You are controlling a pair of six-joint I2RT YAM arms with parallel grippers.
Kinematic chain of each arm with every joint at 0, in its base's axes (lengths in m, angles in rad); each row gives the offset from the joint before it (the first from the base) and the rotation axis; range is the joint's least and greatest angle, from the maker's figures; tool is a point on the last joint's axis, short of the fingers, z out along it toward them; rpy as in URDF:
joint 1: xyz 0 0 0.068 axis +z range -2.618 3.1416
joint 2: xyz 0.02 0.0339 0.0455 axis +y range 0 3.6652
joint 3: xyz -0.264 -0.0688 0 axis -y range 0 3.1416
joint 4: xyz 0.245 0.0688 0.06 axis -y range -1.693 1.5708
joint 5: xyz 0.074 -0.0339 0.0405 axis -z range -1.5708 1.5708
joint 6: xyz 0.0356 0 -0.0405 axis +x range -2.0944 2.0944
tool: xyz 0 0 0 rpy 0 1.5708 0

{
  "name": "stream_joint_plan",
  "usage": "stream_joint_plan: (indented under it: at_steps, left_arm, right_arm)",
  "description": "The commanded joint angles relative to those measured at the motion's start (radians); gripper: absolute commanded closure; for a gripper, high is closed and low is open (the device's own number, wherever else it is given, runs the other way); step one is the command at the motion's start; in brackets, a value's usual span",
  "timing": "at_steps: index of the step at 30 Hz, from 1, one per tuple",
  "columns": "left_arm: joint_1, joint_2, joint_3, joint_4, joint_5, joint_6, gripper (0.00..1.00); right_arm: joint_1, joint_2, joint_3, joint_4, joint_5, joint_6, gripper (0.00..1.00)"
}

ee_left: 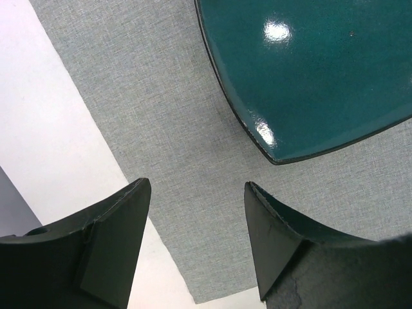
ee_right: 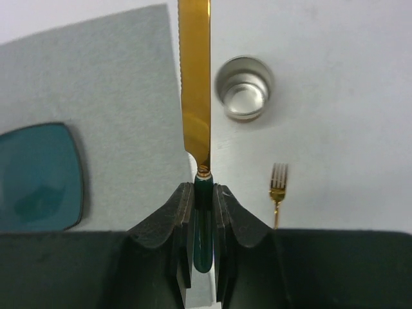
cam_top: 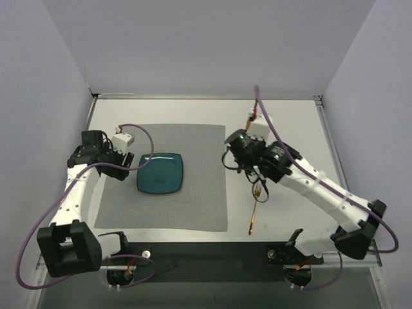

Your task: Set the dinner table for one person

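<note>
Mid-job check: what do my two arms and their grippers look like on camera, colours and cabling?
The left arm and right arm have white link shells with black joint housings. A purple cable loops along each. The left gripper and right gripper have matte black, wedge-shaped fingers. No markings are legible.

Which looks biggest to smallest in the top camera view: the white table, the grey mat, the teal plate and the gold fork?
1. white table
2. grey mat
3. teal plate
4. gold fork: about as long as the plate is wide, but far thinner, so it looks smallest overall.
</note>
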Motion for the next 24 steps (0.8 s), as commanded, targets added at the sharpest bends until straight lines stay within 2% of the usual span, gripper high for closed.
stream_joint_plan:
  at_steps: [1,4,9,15,24]
  left_arm:
    - [-0.001,-0.032,0.030,-0.030,-0.004,0.004,0.29]
    - [-0.002,-0.053,0.021,-0.030,-0.001,0.018,0.29]
    - [0.001,-0.058,-0.009,-0.038,-0.028,0.038,0.30]
    - [-0.001,-0.050,-0.019,-0.024,-0.022,0.038,0.29]
    - [-0.001,-0.036,-0.042,-0.002,-0.016,0.036,0.29]
  right_arm:
    - [0.010,0.225,0.163,0.221,-0.250,-0.258,1.00]
    - [0.016,0.386,0.252,0.247,-0.421,-0.269,1.00]
    - [0.013,0.600,0.349,0.247,-0.492,-0.252,1.00]
    - [0.002,0.777,0.400,0.225,-0.590,-0.212,1.00]
    - [0.002,0.857,0.366,0.147,-0.533,-0.135,1.00]
